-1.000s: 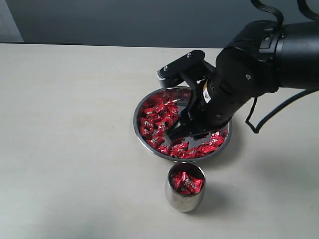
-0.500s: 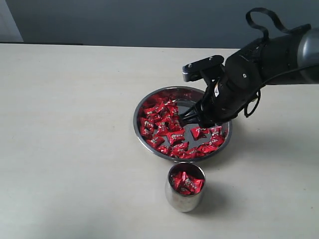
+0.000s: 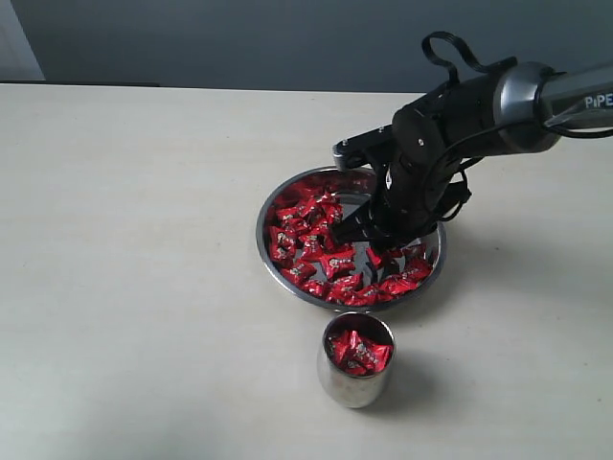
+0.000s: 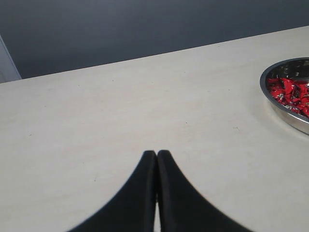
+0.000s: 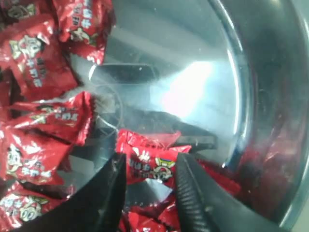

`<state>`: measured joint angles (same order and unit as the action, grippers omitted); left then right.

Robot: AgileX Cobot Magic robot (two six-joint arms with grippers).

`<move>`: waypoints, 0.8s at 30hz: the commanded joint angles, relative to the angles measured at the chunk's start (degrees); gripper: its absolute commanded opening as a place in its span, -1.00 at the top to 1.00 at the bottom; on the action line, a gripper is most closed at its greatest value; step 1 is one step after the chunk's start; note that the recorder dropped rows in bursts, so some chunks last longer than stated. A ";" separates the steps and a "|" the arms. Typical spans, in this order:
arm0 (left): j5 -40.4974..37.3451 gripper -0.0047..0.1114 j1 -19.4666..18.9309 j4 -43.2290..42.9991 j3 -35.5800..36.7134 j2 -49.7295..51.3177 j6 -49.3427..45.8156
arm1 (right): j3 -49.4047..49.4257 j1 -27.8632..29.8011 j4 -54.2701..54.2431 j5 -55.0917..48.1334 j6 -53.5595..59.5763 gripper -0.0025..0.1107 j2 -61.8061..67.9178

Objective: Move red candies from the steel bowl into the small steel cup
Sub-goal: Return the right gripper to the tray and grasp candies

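I'm in the pick-up step. My right arm reaches down into the steel bowl. The right jaws stand apart, low over the bowl's bare floor, with one candy lying between them. I judge it is not yet clamped. Next I need to close gently on that wrapper, lift clear of the rim, then carry it to the small steel cup, which stands just beside the bowl on its near side. The left jaws are pressed together over bare table, well away from the work.

The table is pale, matte and flat. The bowl is wide, shallow and mirror-bright, so the reflections make depth hard for me to read. The cup is polished too, barrel-sided and narrow-mouthed, and already filled nearly to the rim, so the drop must be centred. The red candies are small, crinkly foil twists, slick and springy, and likely to slip or bring a neighbour along.
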<state>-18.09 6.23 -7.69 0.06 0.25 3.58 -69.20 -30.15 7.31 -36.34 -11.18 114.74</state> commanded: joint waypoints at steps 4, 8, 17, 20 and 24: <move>0.31 0.91 0.30 0.15 -0.06 -0.25 0.33 | -0.53 1.07 0.26 0.49 0.42 0.36 -0.15; 0.31 0.91 0.30 0.15 -0.06 -0.25 0.33 | -0.53 1.64 0.10 0.34 0.71 0.36 -0.15; 0.31 0.91 0.30 0.15 -0.06 -0.25 0.33 | -0.53 1.64 -2.00 1.15 1.05 0.36 0.14; 0.31 0.91 0.30 0.15 -0.06 -0.25 0.33 | -0.53 1.64 -2.35 0.92 1.05 0.36 1.17; 0.31 0.91 0.30 0.15 -0.06 -0.25 0.33 | -0.53 1.64 -2.75 0.66 1.05 0.36 1.82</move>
<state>-18.09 6.23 -7.69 0.06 0.25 3.58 -69.32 -28.91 5.20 -35.42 -10.47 116.20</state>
